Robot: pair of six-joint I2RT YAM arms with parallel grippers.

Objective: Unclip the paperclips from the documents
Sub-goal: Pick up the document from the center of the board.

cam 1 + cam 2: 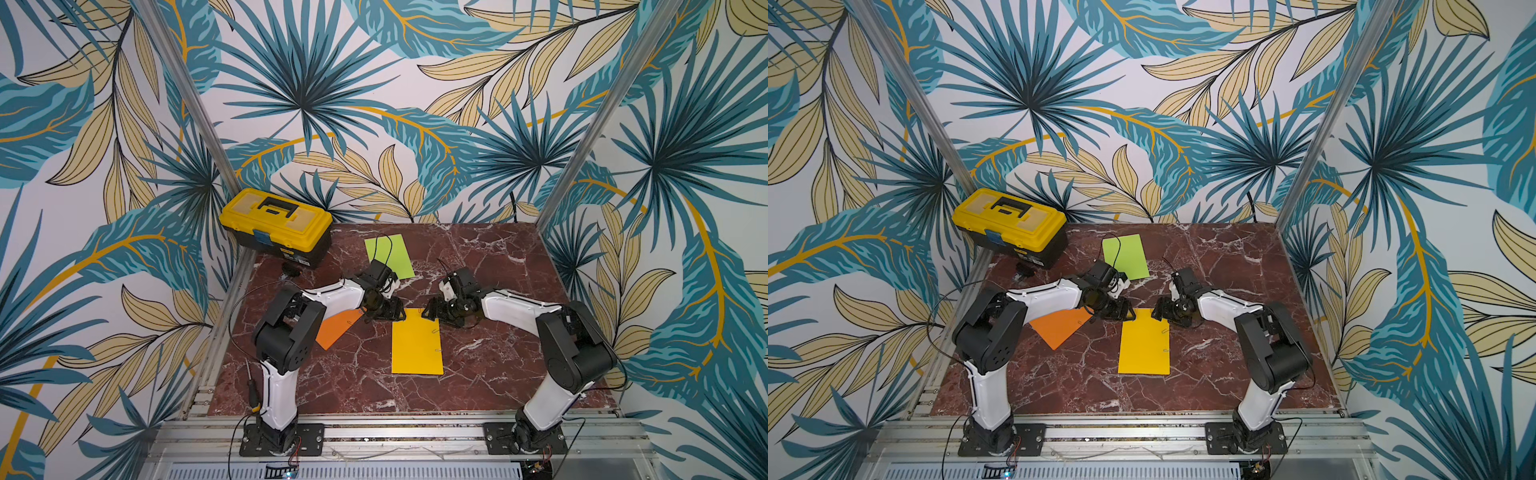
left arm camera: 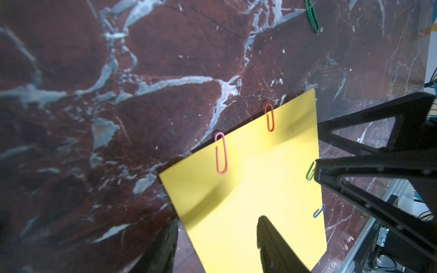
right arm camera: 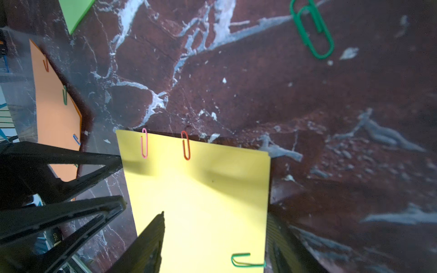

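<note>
The golden yellow document [image 1: 417, 340] lies mid-table, and both grippers sit low at its far corners. My left gripper [image 2: 217, 236] is open, one finger over the sheet and the other off its side edge. Pink [image 2: 221, 153] and red [image 2: 269, 117] paperclips sit on the far edge, and green [image 2: 310, 171] and blue [image 2: 319, 211] ones on the opposite side edge. My right gripper [image 3: 216, 236] is open astride that edge, with the green paperclip [image 3: 246, 260] between its fingers. The orange document [image 3: 56, 106] carries several paperclips. The lime green document [image 1: 389, 255] lies behind the left arm.
A loose green paperclip [image 3: 312, 28] lies on the marble beyond the yellow sheet. A yellow toolbox [image 1: 276, 224] stands at the back left corner with a small black object [image 1: 292, 268] in front of it. A screwdriver [image 1: 251, 386] stands by the left arm's base.
</note>
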